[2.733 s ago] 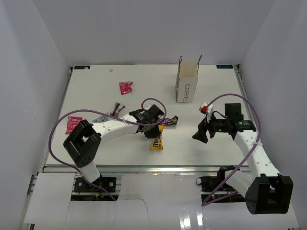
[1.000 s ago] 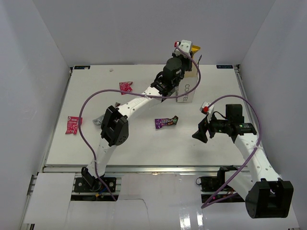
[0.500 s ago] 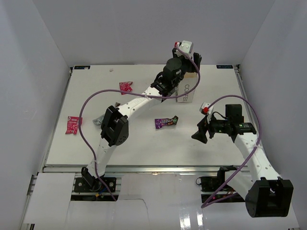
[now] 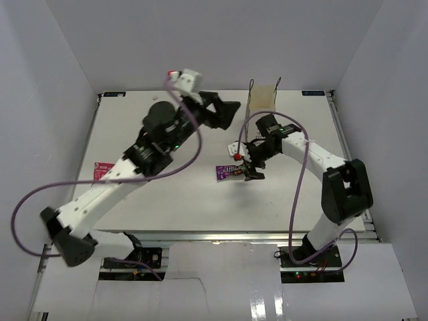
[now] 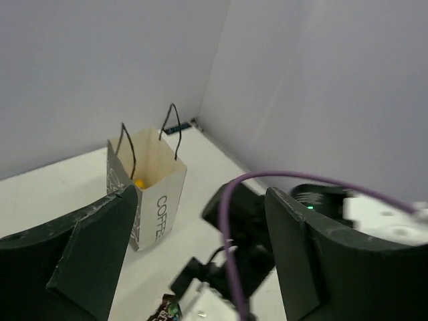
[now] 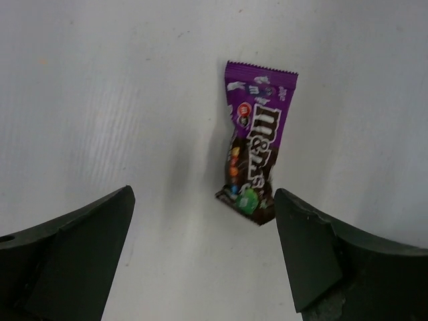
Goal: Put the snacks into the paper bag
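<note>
bag (image 5: 155, 179): in the left wrist view you can read "COFFE" in dark capitals running down its white front; you cannot make out the end of the word near the bottom edge.
purple pack (image 6: 256, 157): in the right wrist view you can read the white "m&m's" logo running along its length; the small print at its purple end is too fine for you to read.
purple pack, top view (image 4: 229, 171): lettering too small for you to read.
pink wrapper (image 4: 100, 172): print too small for you to read.
</note>
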### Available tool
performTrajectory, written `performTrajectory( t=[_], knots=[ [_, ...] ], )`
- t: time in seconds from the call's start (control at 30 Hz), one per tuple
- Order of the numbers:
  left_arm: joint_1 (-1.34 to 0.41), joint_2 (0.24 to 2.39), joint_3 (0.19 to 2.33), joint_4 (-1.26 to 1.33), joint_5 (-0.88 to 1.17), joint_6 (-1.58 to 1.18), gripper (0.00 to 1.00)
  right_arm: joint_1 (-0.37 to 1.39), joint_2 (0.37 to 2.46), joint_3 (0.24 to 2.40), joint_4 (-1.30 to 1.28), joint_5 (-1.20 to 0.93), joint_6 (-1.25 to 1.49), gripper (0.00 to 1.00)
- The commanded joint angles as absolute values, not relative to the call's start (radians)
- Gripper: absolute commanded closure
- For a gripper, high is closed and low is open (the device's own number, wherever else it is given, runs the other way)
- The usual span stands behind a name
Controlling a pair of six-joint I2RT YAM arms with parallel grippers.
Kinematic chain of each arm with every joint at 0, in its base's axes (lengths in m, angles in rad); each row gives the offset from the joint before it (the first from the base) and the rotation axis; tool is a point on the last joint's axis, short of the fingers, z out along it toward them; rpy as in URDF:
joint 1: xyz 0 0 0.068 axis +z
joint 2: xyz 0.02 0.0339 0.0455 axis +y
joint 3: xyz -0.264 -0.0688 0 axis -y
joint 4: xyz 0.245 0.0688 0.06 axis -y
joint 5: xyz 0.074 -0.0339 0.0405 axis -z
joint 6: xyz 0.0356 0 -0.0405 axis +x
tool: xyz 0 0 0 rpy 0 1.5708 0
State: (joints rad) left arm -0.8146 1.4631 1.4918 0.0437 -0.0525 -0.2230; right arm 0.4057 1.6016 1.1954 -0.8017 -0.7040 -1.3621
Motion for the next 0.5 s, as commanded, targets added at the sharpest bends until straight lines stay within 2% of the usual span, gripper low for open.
performTrajectory(
  t=[0.0,0.13,0.27,0.33,0.47],
  knots=[
    [-0.805,1.13,1.302,-0.155,-0.225,-0.348,0.12,0.497,1.724,1.346,-0.716,-0.5,-1.26,0.09],
    [-0.805,0.843,1.126,-0.36,-0.327,-0.515,0.12,0.569,1.914,1.573,-0.735,-0.382,-1.128,0.05],
    [-0.805,0.631,1.002,-0.507,-0.383,-0.676,0.12,0.632,2.04,1.707,-0.857,-0.292,-1.1,0.0],
    [-0.807,0.565,0.954,-0.56,-0.39,-0.744,0.11,0.669,2.092,1.732,-0.931,-0.244,-1.091,0.06],
    [-0.805,0.543,0.91,-0.612,-0.38,-0.804,0.11,0.704,2.111,1.721,-0.977,-0.221,-1.083,0.08]
  ],
)
